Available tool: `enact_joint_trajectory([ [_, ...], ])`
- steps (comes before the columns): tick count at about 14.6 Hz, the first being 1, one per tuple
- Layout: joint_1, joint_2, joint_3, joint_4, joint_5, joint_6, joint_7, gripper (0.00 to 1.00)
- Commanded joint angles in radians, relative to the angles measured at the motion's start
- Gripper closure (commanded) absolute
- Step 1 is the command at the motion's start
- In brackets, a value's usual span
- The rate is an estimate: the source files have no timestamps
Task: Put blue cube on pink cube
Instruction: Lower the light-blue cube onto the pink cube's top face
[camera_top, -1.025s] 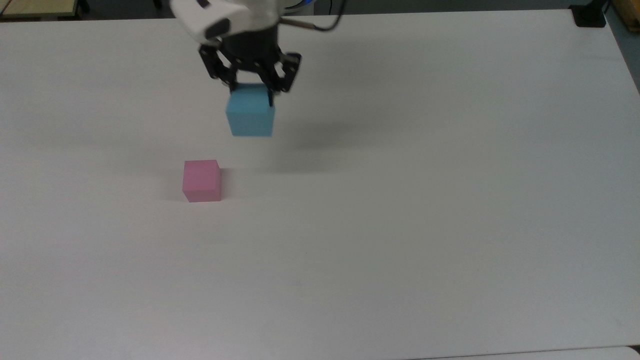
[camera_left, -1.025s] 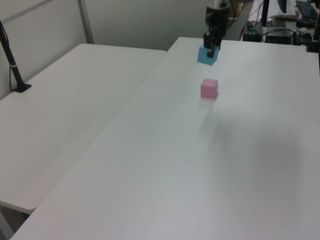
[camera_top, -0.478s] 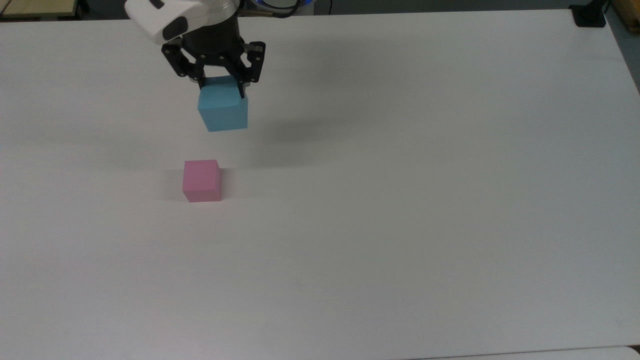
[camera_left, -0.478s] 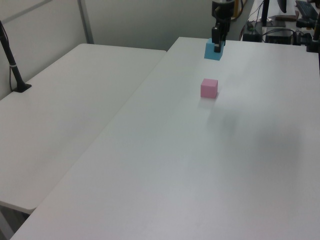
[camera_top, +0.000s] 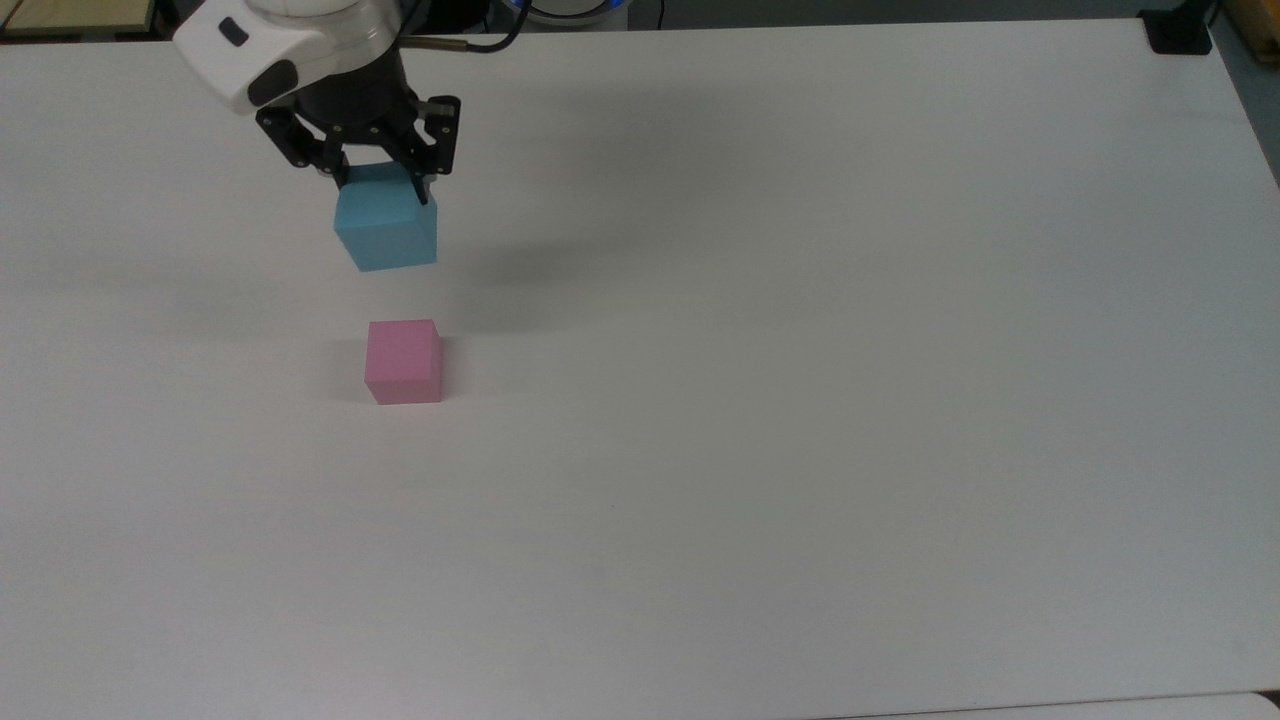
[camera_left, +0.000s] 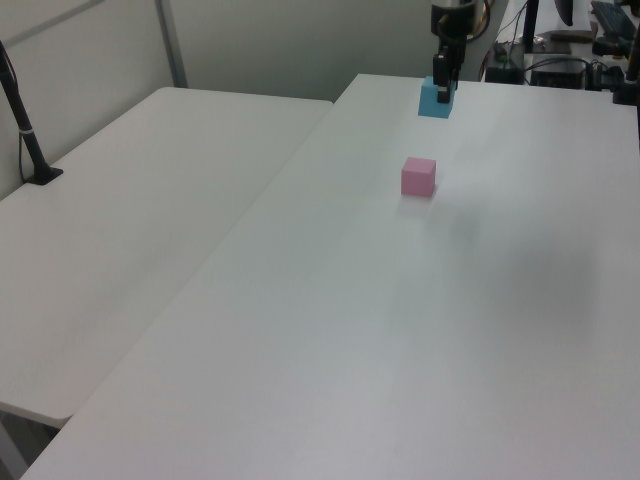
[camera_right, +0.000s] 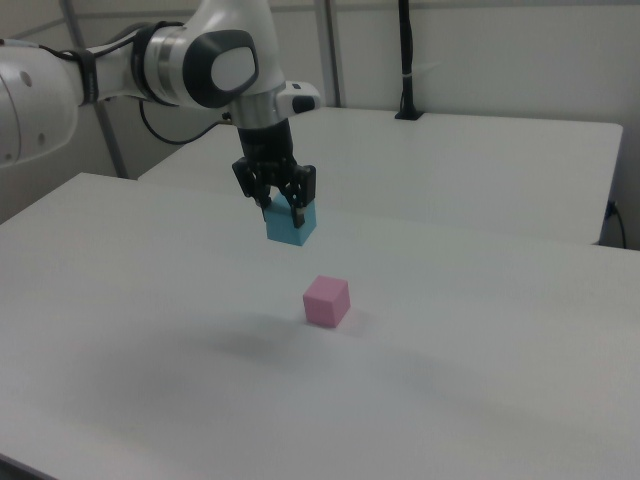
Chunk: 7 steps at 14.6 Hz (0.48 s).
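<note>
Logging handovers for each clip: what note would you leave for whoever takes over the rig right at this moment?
End effector: shut on the blue cube, held in the air above the table.
Pink cube: resting on the table, nothing on it.
Done: blue cube picked up.
Left: bring it over the pink cube, lower it squarely on top, open, withdraw.

Two cubes on show: one blue cube (camera_top: 386, 228) (camera_left: 436, 98) (camera_right: 291, 226) and one pink cube (camera_top: 403, 361) (camera_left: 418, 176) (camera_right: 327, 300). One gripper (camera_top: 380, 190) (camera_right: 283, 212) on one white robot arm (camera_right: 190, 62). Two white tables in the left view, the near table (camera_left: 400, 330) and the side table (camera_left: 120, 220). One black post (camera_left: 25, 125) on the side table.
</note>
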Motion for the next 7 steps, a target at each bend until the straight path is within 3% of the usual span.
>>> enact_joint_trajectory([
  [1,0.003,0.052,-0.011,0.015,-0.008,0.054,-0.014,0.55],
  [7,0.006,0.124,-0.012,0.008,-0.053,0.143,0.028,0.55],
])
